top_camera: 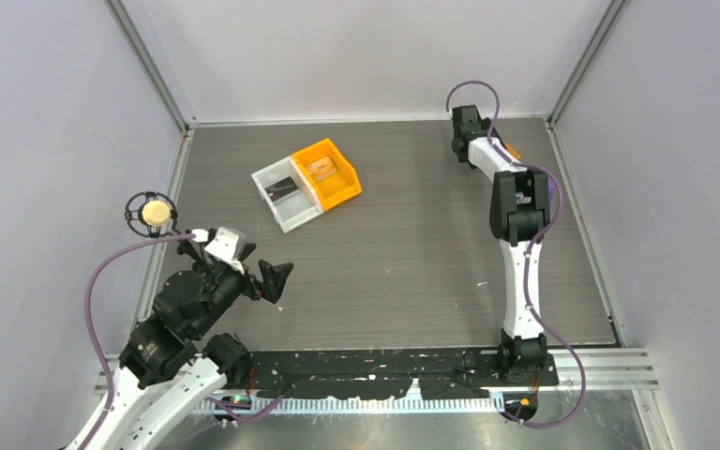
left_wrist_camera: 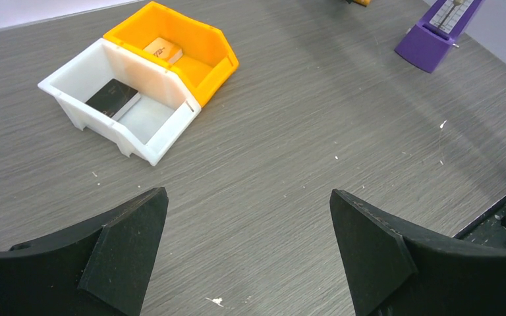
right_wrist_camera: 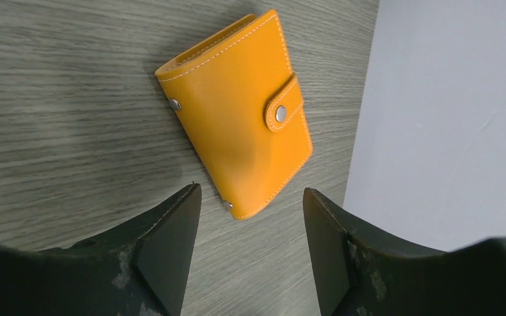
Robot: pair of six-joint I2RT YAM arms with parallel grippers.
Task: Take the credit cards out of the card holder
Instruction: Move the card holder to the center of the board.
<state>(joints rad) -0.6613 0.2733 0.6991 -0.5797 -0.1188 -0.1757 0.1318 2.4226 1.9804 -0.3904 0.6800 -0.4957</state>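
**Right jaws apart over closed card holder, far-right corner**

Card holder (right_wrist_camera: 237, 125): orange, white stitching, lying flat on the surface (right_wrist_camera: 59, 99), tilted, one long edge just beside the side wall (right_wrist_camera: 448, 118). Snap tab is fastened, so it's closed; no cards visible. In the top view it is almost fully hidden behind the right arm (top_camera: 520, 216), which is stretched out to the far-right corner.

Right jaws: apart, nothing gripped. In the wrist view the holder's near corner sits in the gap between the two tips. Can't tell whether either tip touches it.

Left jaws: wide apart, nothing between them. The left arm (top_camera: 197, 291) is at the near left, above bare surface.

White bin (left_wrist_camera: 161, 141) and orange bin (left_wrist_camera: 214, 76) sit side by side, touching, mid-surface. There's a flat black item (left_wrist_camera: 112, 97) in the white one and a pale flat item (left_wrist_camera: 163, 49) in the orange one. Purple stand (left_wrist_camera: 435, 36) is near the far right.
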